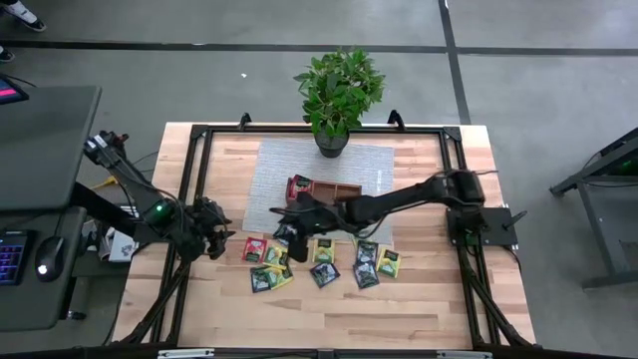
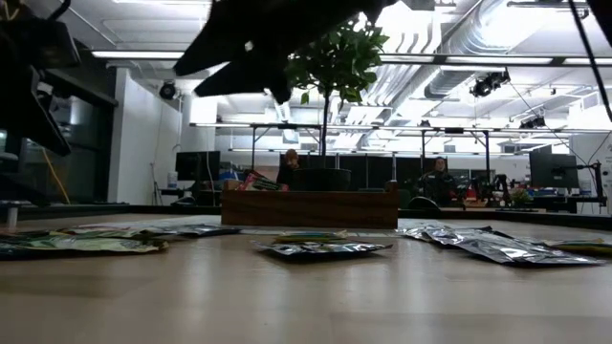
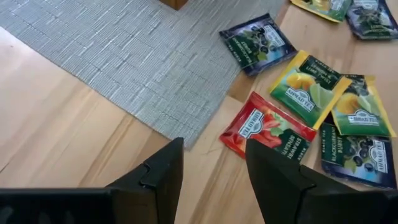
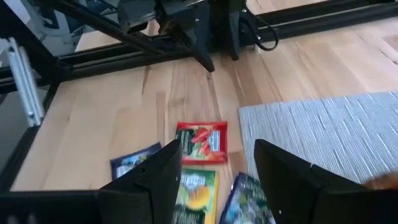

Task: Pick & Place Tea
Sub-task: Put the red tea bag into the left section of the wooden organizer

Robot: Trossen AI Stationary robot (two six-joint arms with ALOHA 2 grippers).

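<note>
Several tea sachets, red (image 1: 255, 248), yellow-green (image 1: 324, 249) and dark (image 1: 366, 271), lie flat on the wooden table near its front, just off the grey mat (image 1: 299, 160). My left gripper (image 1: 221, 237) hovers open at their left end; its wrist view shows the red sachet (image 3: 267, 134) just beyond its fingertips (image 3: 211, 152). My right gripper (image 1: 284, 227) reaches across from the right and hangs open above the left sachets, with the red sachet (image 4: 202, 142) ahead of its fingers (image 4: 214, 152). Neither gripper holds anything.
A brown wooden tray (image 1: 334, 189) stands on the mat behind the sachets, with something red in its left compartment (image 1: 297, 185). A potted plant (image 1: 337, 95) stands at the mat's far edge. A black frame (image 1: 199, 179) runs round the table. People sit in the room beyond.
</note>
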